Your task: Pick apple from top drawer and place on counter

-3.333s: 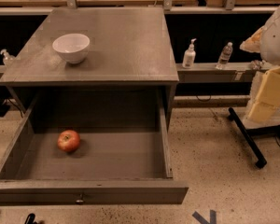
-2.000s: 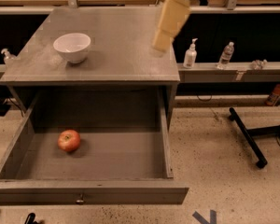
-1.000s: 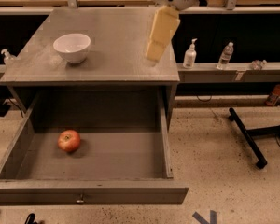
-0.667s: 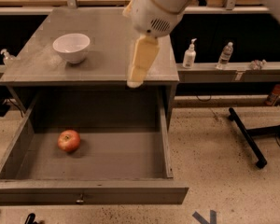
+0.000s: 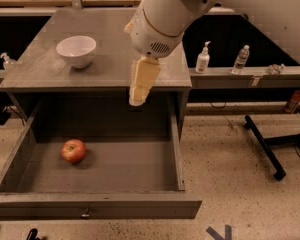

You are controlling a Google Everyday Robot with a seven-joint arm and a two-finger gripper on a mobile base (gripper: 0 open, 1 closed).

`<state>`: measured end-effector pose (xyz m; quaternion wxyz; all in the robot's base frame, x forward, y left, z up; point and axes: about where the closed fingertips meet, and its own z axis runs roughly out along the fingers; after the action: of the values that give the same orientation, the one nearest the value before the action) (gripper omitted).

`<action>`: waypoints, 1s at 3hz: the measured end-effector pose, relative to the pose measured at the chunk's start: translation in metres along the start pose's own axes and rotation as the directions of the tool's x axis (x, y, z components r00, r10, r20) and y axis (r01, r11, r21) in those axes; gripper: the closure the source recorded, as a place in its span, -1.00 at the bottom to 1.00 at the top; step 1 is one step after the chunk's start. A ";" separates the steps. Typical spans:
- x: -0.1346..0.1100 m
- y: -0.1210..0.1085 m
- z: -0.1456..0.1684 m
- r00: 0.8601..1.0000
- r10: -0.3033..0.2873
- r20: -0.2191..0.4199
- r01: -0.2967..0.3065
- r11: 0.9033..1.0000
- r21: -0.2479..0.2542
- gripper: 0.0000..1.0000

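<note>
The red-orange apple [image 5: 73,150] rests on the floor of the pulled-out top drawer [image 5: 105,204], toward its left side. Above the drawer spreads the grey counter [image 5: 115,44]. My gripper [image 5: 138,100] hangs from the big white arm over the counter's front edge, above the back of the drawer and up and to the right of the apple. It holds nothing that I can see, and it is well apart from the apple.
A white bowl [image 5: 76,51] sits on the counter's left part. A low shelf on the right carries a pump bottle [image 5: 203,59] and a small clear bottle [image 5: 240,59]. A black stand leg [image 5: 263,146] lies on the speckled floor to the right.
The arm has swung in from the right, across the counter, then down and to the left, bringing the gripper over the drawer's back. The apple and the bowl have stayed put.
</note>
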<state>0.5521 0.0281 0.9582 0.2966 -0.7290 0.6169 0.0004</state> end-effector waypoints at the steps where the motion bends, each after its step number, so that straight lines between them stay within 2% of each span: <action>1: -0.003 0.001 0.042 1.000 0.008 0.003 -0.008 0.999 -0.045 -1.00; 2: -0.016 0.010 0.126 1.000 -0.001 -0.028 -0.002 0.994 -0.108 -1.00; 3: -0.016 0.010 0.126 1.000 -0.002 -0.028 -0.002 0.994 -0.108 -1.00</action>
<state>0.5858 0.0967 0.8558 0.2479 -0.7440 0.6201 0.0235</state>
